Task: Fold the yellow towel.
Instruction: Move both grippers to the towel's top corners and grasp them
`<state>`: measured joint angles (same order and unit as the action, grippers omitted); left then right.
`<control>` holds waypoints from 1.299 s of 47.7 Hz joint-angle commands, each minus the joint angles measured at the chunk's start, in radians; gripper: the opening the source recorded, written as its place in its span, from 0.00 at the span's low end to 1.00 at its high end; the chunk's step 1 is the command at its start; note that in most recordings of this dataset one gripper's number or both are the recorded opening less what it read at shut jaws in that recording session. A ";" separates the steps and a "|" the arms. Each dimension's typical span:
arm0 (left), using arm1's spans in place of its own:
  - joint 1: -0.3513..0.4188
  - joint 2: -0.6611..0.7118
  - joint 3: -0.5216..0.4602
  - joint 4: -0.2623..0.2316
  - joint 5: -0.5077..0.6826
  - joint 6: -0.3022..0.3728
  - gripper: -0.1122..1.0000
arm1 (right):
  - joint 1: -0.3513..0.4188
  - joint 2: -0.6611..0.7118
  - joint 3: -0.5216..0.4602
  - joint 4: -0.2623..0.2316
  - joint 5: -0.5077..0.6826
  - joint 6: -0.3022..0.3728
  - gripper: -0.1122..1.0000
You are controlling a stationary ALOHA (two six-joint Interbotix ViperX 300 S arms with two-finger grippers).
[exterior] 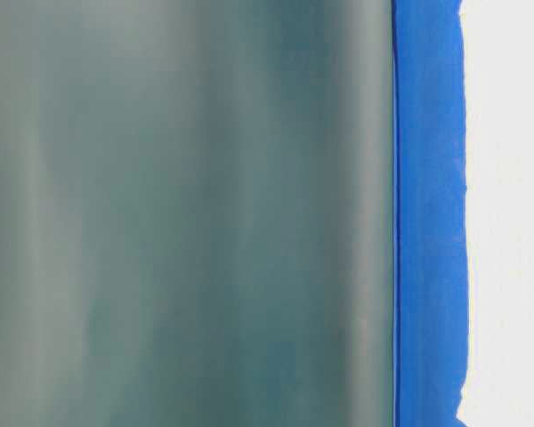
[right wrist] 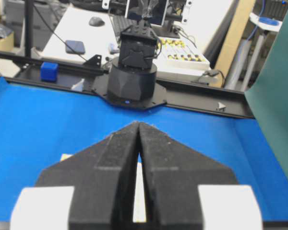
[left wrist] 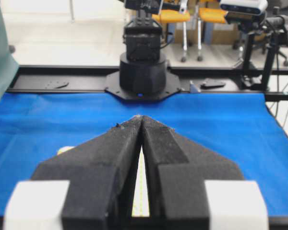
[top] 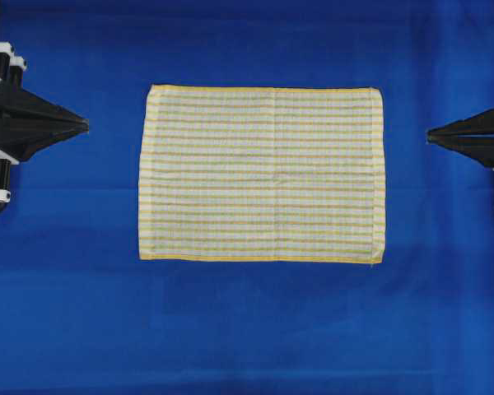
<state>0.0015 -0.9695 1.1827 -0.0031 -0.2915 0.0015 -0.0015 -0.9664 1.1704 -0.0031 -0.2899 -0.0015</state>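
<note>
The yellow towel lies flat and spread out in the middle of the blue sheet, white with yellow stripes and yellow hems. My left gripper hovers to the left of it, apart from its left edge, tips together and shut with nothing in them. My right gripper sits off its right edge, likewise shut and empty. In the left wrist view the shut gripper covers most of the towel, which shows as a sliver between the fingers. The right wrist view shows the same: shut gripper, a strip of towel.
The blue sheet covers the whole table. Each wrist view shows the opposite arm's black base at the far table edge. The table-level view is blocked by a blurred grey-green surface.
</note>
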 commanded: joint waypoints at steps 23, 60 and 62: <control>0.173 0.227 -0.015 -0.049 0.029 -0.023 0.12 | -0.209 0.172 -0.051 0.015 0.190 0.080 0.12; 0.437 0.850 -0.080 -0.049 -0.118 -0.015 0.80 | -0.508 0.676 -0.029 0.012 0.069 0.098 0.73; 0.439 0.871 -0.089 -0.049 -0.121 -0.015 0.80 | -0.520 0.710 -0.028 0.014 0.046 0.098 0.73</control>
<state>0.4326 -0.1243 1.1213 -0.0522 -0.3973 -0.0169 -0.5001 -0.3022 1.1474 0.0092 -0.1994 0.0966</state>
